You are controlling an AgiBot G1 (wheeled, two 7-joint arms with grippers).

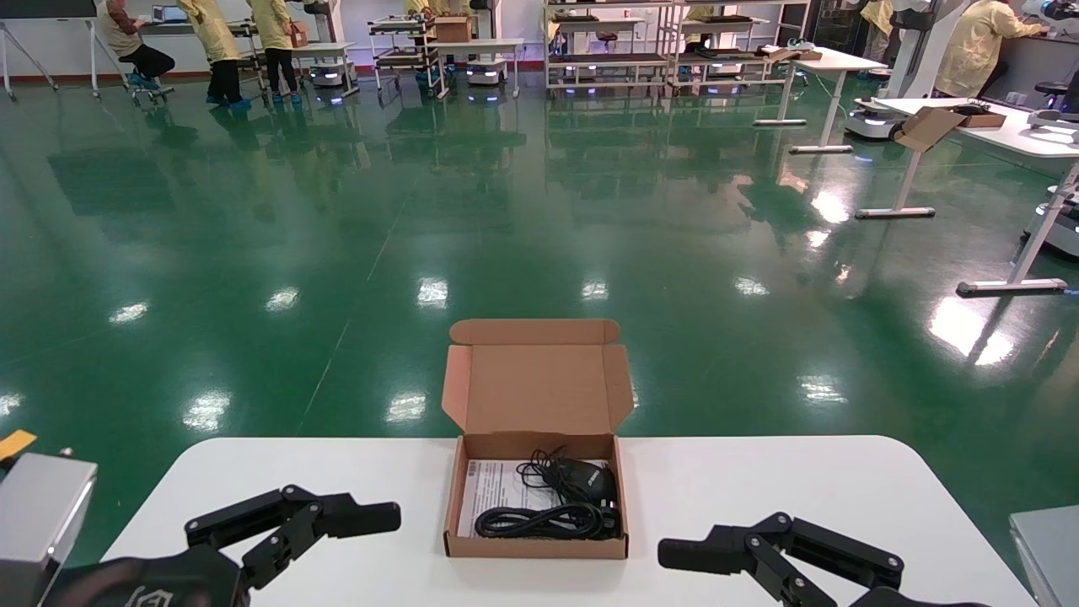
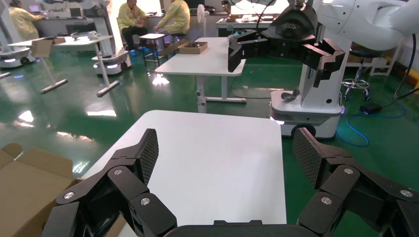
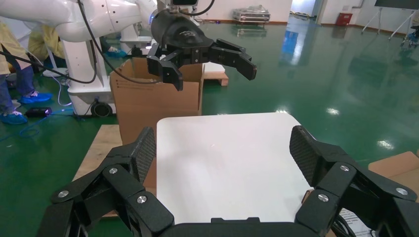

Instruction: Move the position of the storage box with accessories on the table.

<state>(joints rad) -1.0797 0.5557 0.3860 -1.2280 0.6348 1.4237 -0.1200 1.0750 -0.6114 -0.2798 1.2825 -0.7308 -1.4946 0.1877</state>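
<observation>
Both grippers, left (image 1: 337, 527) and right (image 1: 716, 561), hover spread wide near the table's (image 1: 759, 489) front edge, flanking your box (image 1: 536, 506). It sits mid-table by the far edge, lid up, power adapter inside. Nothing's gripped; the move remains.

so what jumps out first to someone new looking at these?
The open box at mid-table, far edge, lid up, holding a black power adapter, a coiled cable and a paper sheet. Then the two open grippers flanking it on the white table: left gripper and right gripper, neither touching the box.
</observation>
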